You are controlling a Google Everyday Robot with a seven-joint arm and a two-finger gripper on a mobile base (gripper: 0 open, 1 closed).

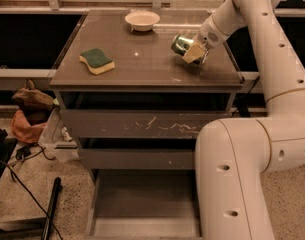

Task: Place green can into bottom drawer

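Fingers (193,52) of my gripper (190,50) look clamped across the can (181,44). It lies tilted, silver end pointing left, over the counter's (142,66) right side; I can't tell whether it's clear of the top. The bottom drawer (142,204) stands open well below, nearer the camera and to the left.

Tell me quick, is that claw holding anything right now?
Claw: closed on the green can, at the right side of the cabinet top.
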